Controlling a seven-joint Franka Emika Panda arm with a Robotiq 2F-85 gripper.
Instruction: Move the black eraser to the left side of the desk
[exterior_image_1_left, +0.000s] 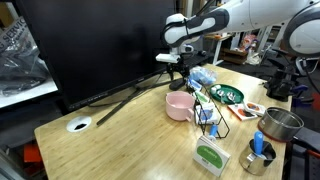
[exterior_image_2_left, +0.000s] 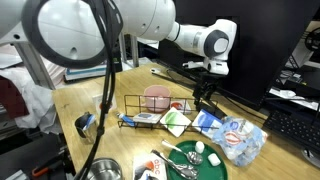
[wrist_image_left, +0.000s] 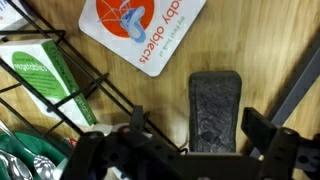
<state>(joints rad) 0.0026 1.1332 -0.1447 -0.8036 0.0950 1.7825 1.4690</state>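
Directly beneath my claw (wrist_image_left: 196, 125), between its two spread fingers, lies the black eraser (wrist_image_left: 215, 108), flat on the desk (wrist_image_left: 150, 100). My jaws stand wide open and hold nothing. In the wrist view the eraser sits closer to the finger on the right than to its partner. If I close as I am, I judge that one pad will meet it first and push or twist it before the other arrives, and it may skid out. I hang several centimetres above the wood. If I close too high, I will pinch only the top edge and lose it on the lift. Just beside my other finger runs a black wire rack (wrist_image_left: 90, 100), and a careless descent could snag a wire and drag the rack. Beyond the eraser slants the monitor-stand leg (wrist_image_left: 298, 70), which a wide finger could clip. A low carry away from here might also knock the pink bowl (exterior_image_1_left: 180, 105) standing near me.
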